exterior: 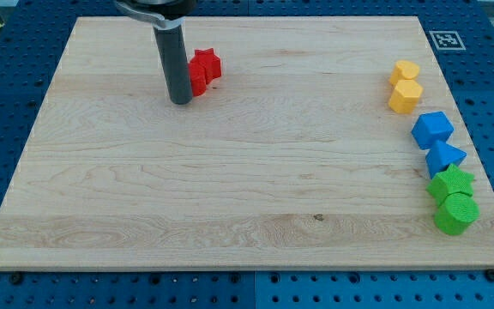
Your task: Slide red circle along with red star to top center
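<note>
Fingers do not exist on this rig, so spread or pinched does not apply: my tip (180,100) is the bare lower end of a dark rod, standing on the wooden board (230,189) at about eleven o'clock from the board's middle. Touching it at its three o'clock side is a red block that I take for the red circle (197,79), though the rod hides so much of it that its shape is a fair guess only. Pressed against that block, at its one o'clock, sits the red star (206,64).

Both red pieces lie together near the top edge, left of centre. So the pair is gathered but not yet high enough; what seems left is a push toward two o'clock to bring them to top centre.

Far off at the right edge stand two yellow blocks (406,87), two blue blocks (436,137) and two green blocks (453,199), well apart from the work.
</note>
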{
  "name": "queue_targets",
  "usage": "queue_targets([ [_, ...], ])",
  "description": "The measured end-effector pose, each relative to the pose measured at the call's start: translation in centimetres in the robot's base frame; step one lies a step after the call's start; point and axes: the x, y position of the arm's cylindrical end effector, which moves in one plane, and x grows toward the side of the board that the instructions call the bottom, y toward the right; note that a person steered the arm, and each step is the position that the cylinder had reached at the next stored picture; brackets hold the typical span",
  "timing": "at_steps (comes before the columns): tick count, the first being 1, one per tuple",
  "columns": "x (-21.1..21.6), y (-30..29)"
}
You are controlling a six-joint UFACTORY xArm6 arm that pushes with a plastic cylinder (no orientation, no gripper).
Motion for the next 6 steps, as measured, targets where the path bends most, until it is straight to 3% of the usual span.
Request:
queue_targets([
  [6, -7.8, 0.0],
])
